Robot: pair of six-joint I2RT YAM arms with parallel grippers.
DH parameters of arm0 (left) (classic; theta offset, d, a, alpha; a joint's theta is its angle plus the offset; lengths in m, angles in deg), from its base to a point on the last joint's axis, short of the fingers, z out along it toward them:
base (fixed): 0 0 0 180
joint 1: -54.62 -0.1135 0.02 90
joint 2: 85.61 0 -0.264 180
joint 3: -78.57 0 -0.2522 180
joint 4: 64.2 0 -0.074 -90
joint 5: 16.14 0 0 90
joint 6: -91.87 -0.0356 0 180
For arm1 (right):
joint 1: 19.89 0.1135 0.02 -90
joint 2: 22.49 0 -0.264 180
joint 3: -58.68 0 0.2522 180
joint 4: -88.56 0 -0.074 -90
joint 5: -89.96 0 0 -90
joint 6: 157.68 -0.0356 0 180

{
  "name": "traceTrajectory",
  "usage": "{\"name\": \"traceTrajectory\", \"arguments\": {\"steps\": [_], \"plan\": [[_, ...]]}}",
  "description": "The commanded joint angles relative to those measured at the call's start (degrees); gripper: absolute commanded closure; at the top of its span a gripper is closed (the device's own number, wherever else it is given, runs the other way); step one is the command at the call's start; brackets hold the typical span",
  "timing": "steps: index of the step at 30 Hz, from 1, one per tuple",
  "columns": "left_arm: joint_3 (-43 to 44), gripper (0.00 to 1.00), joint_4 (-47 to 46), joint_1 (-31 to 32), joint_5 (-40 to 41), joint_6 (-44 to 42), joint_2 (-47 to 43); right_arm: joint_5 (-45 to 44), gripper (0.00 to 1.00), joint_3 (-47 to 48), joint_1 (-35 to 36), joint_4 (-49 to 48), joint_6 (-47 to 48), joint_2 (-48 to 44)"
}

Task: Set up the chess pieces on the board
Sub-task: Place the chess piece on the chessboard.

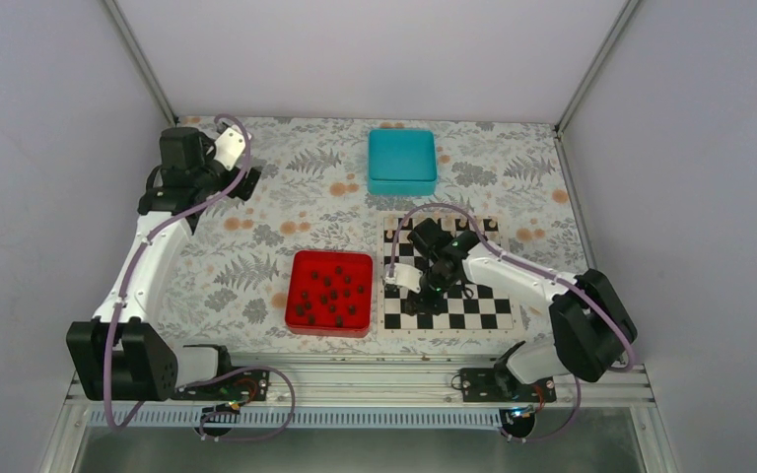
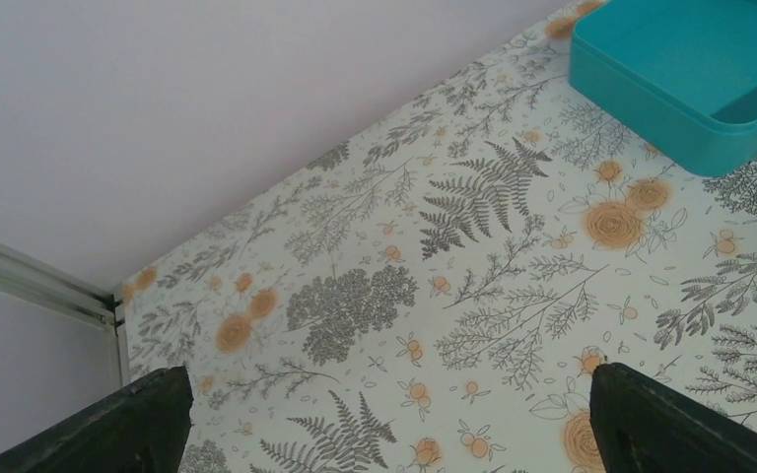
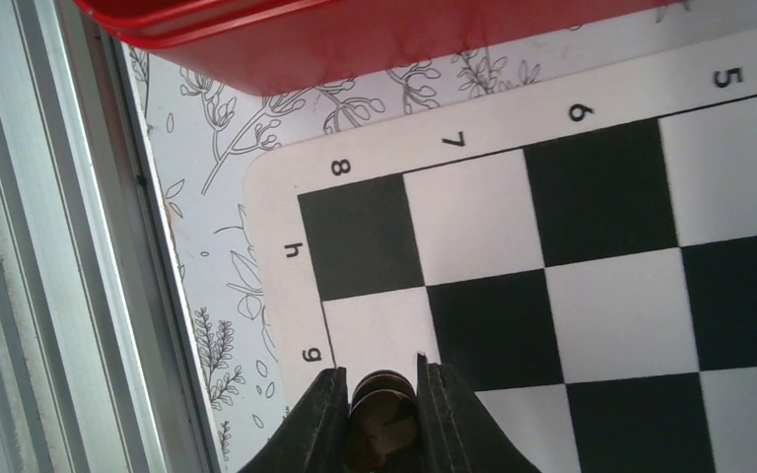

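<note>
Chess piece [image 3: 382,419] sits clamped in right end effector [image 3: 382,374]; board [image 3: 601,246] lies beneath.

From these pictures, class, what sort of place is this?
Probably a robotics lab test cell: left arm and right arm bolted to a metal rail, plain white enclosure walls, and a chessboard beside a red tray of dark chess pieces.

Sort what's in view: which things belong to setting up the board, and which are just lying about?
Job: chessboard; dark chess pieces in the red tray; one piece in the right gripper.
Lying about: teal box; floral table cover.
</note>
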Motion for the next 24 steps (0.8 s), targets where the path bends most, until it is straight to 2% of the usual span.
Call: {"name": "traceTrajectory", "arguments": {"steps": [1, 24], "plan": [[-0.8, 0.00, -1.4, -0.3, -0.2, 0.6, 0.5, 2.2, 0.95, -1.6, 1.1, -0.9, 1.2, 1.0], [-1.7, 0.00, -2.2, -0.3, 0.5, 0.1, 0.5, -0.2, 0.96, -3.4, 4.3, -5.5, 0.0, 4.6]]}}
